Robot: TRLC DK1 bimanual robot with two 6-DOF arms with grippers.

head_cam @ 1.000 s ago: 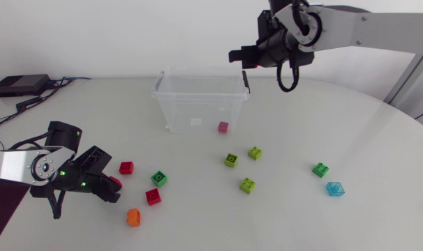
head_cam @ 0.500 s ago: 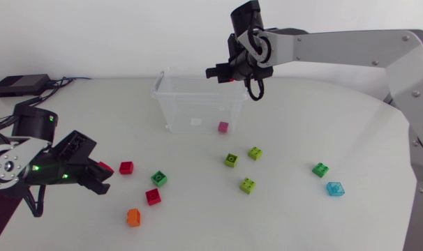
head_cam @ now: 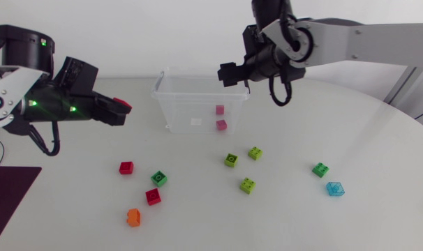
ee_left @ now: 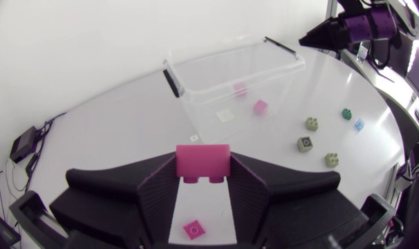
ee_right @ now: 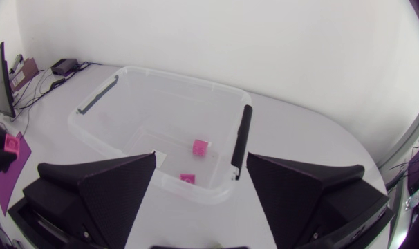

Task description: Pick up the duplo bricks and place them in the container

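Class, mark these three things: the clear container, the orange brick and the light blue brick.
clear container (head_cam: 180, 108), head view, on its front wall.
orange brick (head_cam: 133, 217), head view, on its top face.
light blue brick (head_cam: 335, 188), head view, on its top face.

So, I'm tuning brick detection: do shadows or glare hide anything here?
Head view: even light, faint shadows, little glare; a pink brick shows through the clear container. Left wrist view: the held brick is well lit. Right wrist view: container interior unobscured.
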